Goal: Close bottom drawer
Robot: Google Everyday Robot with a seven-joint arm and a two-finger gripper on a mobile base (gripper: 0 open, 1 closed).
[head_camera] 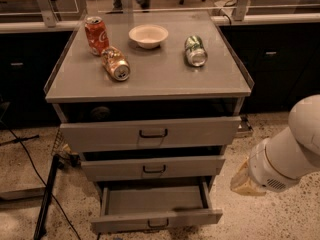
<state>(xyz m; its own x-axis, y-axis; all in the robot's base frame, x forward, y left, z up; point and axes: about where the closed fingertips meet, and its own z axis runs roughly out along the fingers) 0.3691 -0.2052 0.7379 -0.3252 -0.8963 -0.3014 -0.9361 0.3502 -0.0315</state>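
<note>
The bottom drawer [156,218] is the lowest of three grey drawers in the cabinet. It stands pulled far out, its shallow tray [155,199] showing bare, with a small dark loop handle [158,223] on the low front panel. My gripper [246,182] is at the end of the white arm [292,154], low on the cabinet's right. It hangs just right of the drawer's right front corner, apart from it and at about the tray's height.
The top drawer [150,133] and middle drawer [153,168] stand slightly out. On the cabinet top are an upright red can [96,34], a lying orange can [116,64], a white bowl [148,35] and a lying green can [195,51]. A black pole [46,199] and cables are on the floor at left.
</note>
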